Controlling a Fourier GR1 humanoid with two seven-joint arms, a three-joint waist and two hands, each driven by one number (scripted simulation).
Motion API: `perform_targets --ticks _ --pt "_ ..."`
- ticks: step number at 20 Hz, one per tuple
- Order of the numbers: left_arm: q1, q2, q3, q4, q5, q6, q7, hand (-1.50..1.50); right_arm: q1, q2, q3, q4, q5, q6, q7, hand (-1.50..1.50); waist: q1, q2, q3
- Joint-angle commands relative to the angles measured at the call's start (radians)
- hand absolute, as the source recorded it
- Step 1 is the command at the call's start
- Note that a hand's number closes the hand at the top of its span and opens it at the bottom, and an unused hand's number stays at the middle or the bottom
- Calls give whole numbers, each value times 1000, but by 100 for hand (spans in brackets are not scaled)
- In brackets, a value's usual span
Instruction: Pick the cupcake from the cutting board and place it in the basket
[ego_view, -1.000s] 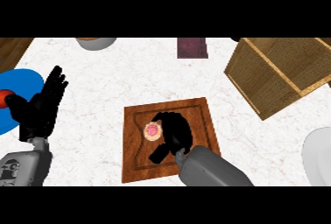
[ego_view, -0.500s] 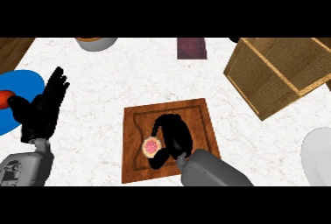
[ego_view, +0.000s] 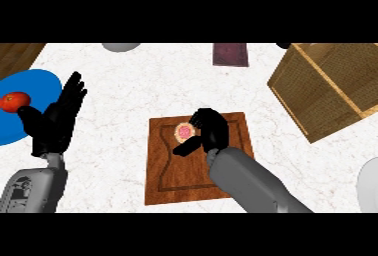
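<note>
Two hands shown. Right hand (ego_view: 205, 131) curled round pink-frosted cupcake (ego_view: 184, 132), over brown wooden cutting board (ego_view: 193, 175), ready for carry to woven wooden basket (ego_view: 325, 90) at far right. Left hand (ego_view: 55, 120) open, held at left above white marble tabletop (ego_view: 148, 80).

From my station, bare counter (ego_view: 155, 80) lay open between the cutting board (ego_view: 166, 175) and the basket (ego_view: 325, 90), with no object standing in that strip. A dark red block (ego_view: 230, 54) sat near the far edge, left of the basket. The basket's tall near wall faced the board. The left hand (ego_view: 55, 122) stood open beside the blue plate (ego_view: 29, 100), well apart from that strip.
</note>
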Motion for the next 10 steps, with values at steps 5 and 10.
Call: perform_targets --ticks 5,10 --pt "-30 -10 -21 0 1 -15 7 0 -109 10 -83 94 10 -422 -81 150 39 17 2" --pt "-29 -6 -11 24 -2 -9 27 0 -245 10 -108 98 8 -545 -91 150 16 6 0"
